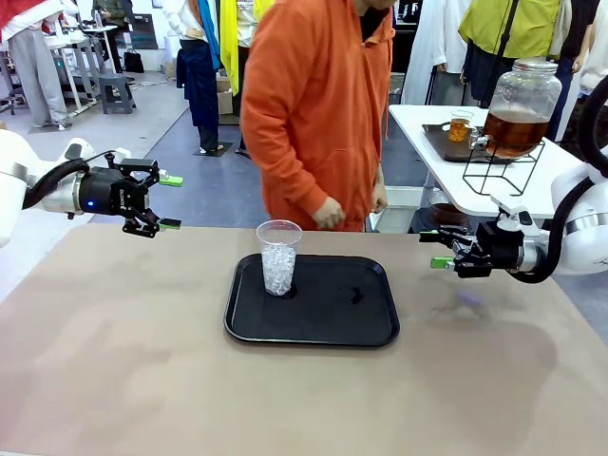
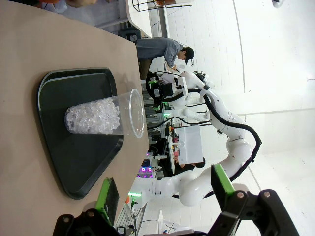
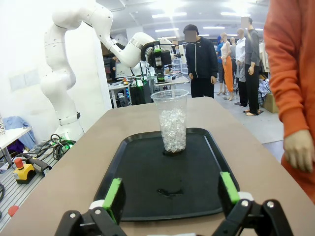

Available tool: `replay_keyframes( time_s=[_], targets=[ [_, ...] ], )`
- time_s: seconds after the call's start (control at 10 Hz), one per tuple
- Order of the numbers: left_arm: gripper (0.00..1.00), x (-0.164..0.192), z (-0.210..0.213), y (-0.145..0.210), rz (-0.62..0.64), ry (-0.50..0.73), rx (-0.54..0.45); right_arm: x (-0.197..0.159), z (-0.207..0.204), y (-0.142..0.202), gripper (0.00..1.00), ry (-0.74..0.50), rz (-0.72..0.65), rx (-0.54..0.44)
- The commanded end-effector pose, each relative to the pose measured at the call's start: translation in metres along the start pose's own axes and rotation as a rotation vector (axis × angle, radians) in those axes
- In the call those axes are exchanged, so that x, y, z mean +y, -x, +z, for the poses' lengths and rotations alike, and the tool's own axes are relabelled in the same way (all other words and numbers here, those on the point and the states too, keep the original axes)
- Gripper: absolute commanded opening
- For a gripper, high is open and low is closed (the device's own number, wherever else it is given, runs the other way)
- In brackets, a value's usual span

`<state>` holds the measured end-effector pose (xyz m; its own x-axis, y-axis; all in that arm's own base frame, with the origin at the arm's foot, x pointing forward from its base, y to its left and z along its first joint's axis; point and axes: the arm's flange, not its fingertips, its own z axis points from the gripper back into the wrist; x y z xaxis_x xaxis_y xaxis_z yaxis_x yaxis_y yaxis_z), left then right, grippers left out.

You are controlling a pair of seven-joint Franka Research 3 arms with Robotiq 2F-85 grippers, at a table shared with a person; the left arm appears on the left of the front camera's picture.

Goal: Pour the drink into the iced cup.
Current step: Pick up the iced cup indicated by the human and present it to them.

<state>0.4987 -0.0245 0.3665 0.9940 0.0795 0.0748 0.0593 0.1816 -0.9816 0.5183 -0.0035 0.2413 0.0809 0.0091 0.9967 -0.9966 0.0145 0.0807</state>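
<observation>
Drink (image 1: 514,133) is in a big glass jar (image 1: 527,93) on the white side table (image 1: 410,118), far right, well away from the cup (image 1: 279,258); cup's full of ice, upright on the black tray (image 1: 332,318), left part; L gripper (image 1: 170,201) & R gripper (image 1: 437,250) hover either side, jaws wide open, empty; person (image 1: 313,104) in orange stands just behind the tray.

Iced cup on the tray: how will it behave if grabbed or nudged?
The clear plastic cup looks thin-walled, so it probably flexes if squeezed. Ice fills its lower part, likely steadying it. Tall and narrow, it could tip from a high push.
</observation>
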Motion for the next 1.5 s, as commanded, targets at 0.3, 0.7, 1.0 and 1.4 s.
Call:
replay_keyframes(
  time_s=[0.3, 0.7, 1.0, 1.4],
  targets=[
    [1.00, -0.0018, 0.0007, 0.0006, 0.007, -0.006, 0.002, -0.0009, -0.0006, -0.0027, 1.00, 0.001, 0.006, -0.005],
    [1.00, -0.0018, 0.0007, 0.0006, 0.007, -0.006, 0.002, -0.0009, -0.0006, -0.0027, 1.00, 0.001, 0.006, -0.005],
    [1.00, -0.0018, 0.0007, 0.0006, 0.007, -0.006, 0.002, -0.0009, -0.0006, -0.0027, 1.00, 0.001, 0.006, -0.005],
    [1.00, -0.0018, 0.0007, 0.0006, 0.007, -0.006, 0.002, -0.0009, -0.0006, -0.0027, 1.00, 0.001, 0.006, -0.005]
  ],
)
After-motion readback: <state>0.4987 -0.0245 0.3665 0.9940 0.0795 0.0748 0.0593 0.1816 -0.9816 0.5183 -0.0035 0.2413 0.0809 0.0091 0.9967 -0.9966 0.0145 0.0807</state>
